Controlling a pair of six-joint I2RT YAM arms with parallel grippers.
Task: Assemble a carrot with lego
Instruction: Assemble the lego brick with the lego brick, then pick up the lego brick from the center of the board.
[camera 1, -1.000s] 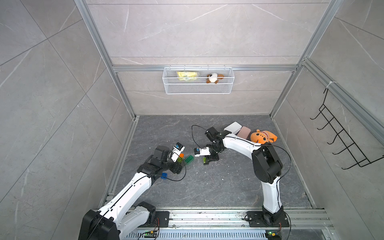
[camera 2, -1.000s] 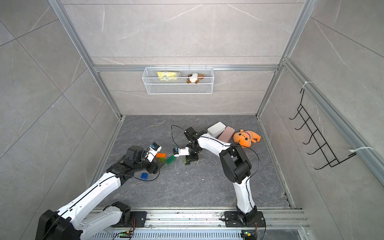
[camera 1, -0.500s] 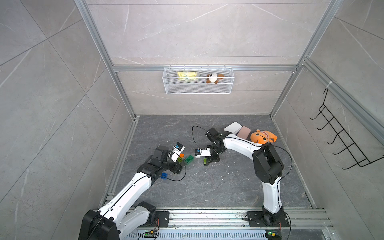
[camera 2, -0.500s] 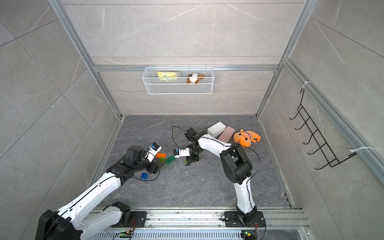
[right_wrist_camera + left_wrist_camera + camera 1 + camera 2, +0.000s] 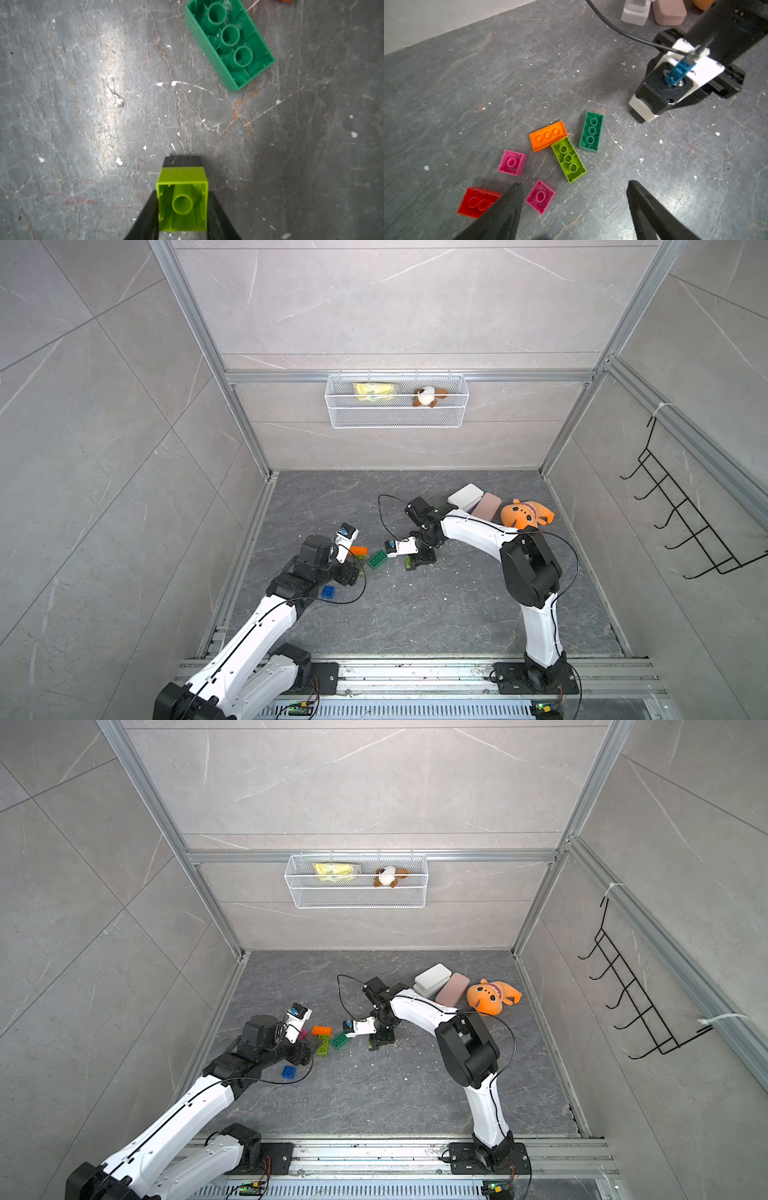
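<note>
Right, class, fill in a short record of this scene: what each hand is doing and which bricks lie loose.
Left hand: open, above the loose bricks, holding nothing
Right hand: shut on small lime brick
Loose bricks: dark green brick, orange brick, long lime brick, two pink bricks, red brick, blue brick
Touching: orange brick and long lime brick
Far corner: white case, pink case, orange plush toy

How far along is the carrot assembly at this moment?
Early. Nothing is clearly joined yet. The right tool grips a small lime brick; a dark piece may sit on its far end. The left tool hangs open above the rest. Left to stack: red, two pink, orange, long lime, dark green and blue bricks on the floor.
</note>
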